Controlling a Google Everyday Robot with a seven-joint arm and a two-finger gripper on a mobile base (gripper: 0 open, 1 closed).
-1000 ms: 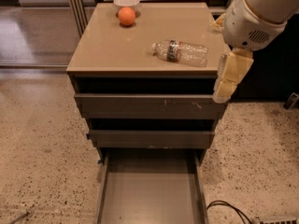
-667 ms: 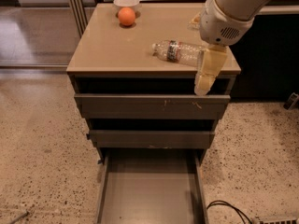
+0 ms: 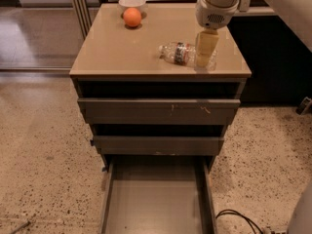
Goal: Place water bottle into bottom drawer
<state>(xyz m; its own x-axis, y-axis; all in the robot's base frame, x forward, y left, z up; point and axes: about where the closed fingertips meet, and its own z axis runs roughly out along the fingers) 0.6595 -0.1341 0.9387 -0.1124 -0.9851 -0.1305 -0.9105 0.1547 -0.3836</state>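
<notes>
The bottom drawer (image 3: 156, 211) stands pulled open at the lower centre of the frame, a flat grey tray with thin walls. On the smooth tan cabinet top (image 3: 122, 52), right of centre, the crinkled clear water bottle (image 3: 179, 53) lies on its side, long axis left to right and cap to the left. The cream gripper (image 3: 205, 57) points down at its right end; I cannot tell whether it has hold. Farther back sit an orange ball (image 3: 132, 17) and a white bowl (image 3: 132, 2).

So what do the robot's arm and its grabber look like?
The arm is fat, round and white, with a small dotted patch near its end. The gripper is a pale yellowish block, hanging over the bottle on the cabinet top.
</notes>
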